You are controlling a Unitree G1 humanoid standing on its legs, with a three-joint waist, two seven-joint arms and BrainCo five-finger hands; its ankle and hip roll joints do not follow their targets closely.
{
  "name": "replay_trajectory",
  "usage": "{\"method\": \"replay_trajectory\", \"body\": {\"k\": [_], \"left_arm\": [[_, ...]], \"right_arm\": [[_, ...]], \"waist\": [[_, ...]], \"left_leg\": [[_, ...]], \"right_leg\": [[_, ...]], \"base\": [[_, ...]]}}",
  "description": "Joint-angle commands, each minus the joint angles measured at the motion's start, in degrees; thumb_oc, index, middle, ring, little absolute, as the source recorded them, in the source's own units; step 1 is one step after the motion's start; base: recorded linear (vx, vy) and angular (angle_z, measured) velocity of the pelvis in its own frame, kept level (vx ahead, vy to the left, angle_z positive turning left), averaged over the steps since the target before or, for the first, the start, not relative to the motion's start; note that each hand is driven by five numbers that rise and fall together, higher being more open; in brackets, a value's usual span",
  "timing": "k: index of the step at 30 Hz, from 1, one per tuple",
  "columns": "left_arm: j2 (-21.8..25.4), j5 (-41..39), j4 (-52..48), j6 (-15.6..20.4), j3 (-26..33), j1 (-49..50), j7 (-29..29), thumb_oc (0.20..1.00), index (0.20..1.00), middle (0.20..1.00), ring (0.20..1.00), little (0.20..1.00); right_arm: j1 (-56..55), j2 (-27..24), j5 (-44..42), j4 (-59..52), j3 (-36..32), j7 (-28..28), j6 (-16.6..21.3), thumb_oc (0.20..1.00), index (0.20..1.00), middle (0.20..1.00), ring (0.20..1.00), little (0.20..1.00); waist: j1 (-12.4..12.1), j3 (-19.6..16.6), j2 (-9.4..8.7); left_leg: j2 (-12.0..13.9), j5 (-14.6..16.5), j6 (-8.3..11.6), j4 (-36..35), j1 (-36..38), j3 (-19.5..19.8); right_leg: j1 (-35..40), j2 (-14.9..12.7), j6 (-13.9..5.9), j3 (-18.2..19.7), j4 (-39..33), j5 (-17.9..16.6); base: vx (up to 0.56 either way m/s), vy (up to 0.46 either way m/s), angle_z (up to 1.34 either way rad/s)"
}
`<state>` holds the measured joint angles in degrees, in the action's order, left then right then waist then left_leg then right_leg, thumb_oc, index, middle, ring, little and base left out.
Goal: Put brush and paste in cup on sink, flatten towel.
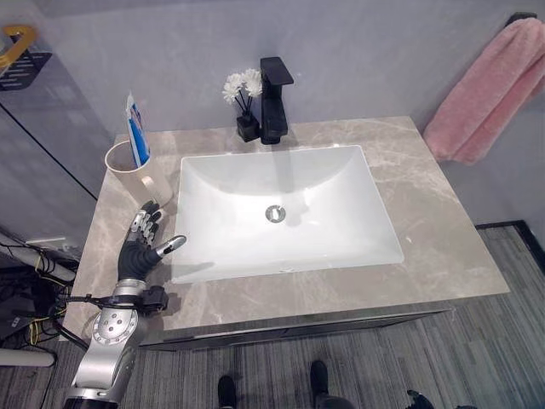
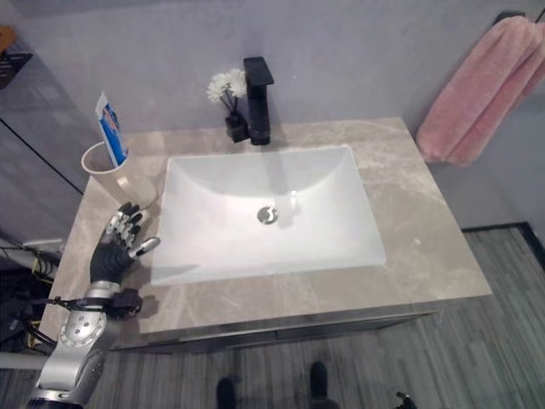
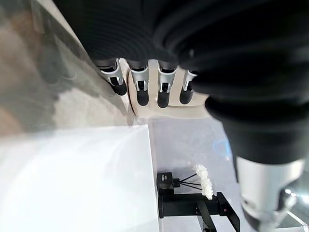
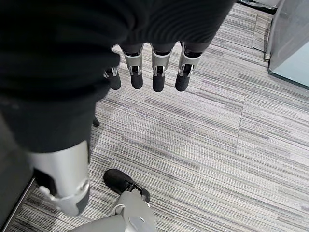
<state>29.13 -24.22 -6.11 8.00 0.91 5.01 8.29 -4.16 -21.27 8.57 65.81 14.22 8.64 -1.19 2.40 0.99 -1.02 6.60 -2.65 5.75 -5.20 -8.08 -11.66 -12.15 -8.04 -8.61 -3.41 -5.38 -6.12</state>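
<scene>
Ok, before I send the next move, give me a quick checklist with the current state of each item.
1. Paste in cup: ok, the toothpaste tube stands in the cup.
2. Brush in cup: cannot tell, none seen in the cup or on the counter.
3. Left hand free: ok, fingers open, holding nothing, over the counter just in front of the cup.
4. Right hand free: ok, fingers straight, holding nothing, hanging over the floor.
5. Towel flattened: not ok, the pink towel hangs bunched on the wall.

Left robot hand (image 1: 140, 247) and right robot hand (image 4: 145, 72) both have their fingers open.
</scene>
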Motion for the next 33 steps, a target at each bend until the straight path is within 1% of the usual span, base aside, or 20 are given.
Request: {"method": "replay_trajectory", "body": {"k": [1,33], "left_arm": [[0.4,0.0,0.81,1.15,-2.61,-4.07,-0.6,1.0,1.0,1.0,1.0,1.0],[0.09,0.65,3.95,0.88,-4.94,-8.39,0.93,1.0,1.0,1.0,1.0,1.0]], "right_arm": [[1.18,-1.36,-2.06,-0.24,1.21,1.36,-0.22,1.0,1.0,1.0,1.0,1.0],[1.75,-1.54,-2.35,-1.57,2.18,1.66,0.15,1.0,1.0,1.0,1.0,1.0]], "waist": [[2.25,1.91,-0.11],[3.22,2.45,-0.36]], "left_leg": [[0.68,-1.05,-0.43,0.2,-1.5,6.38],[0.64,-0.72,-0.58,0.2,-2.35,5.85]], "right_leg": [[2.06,-0.43,-0.52,0.86,0.38,2.24],[0.26,-0.41,-0.59,2.46,0.38,1.93]], "base": [[0.03,-0.005,-0.02],[0.0,0.0,-0.01]]}}
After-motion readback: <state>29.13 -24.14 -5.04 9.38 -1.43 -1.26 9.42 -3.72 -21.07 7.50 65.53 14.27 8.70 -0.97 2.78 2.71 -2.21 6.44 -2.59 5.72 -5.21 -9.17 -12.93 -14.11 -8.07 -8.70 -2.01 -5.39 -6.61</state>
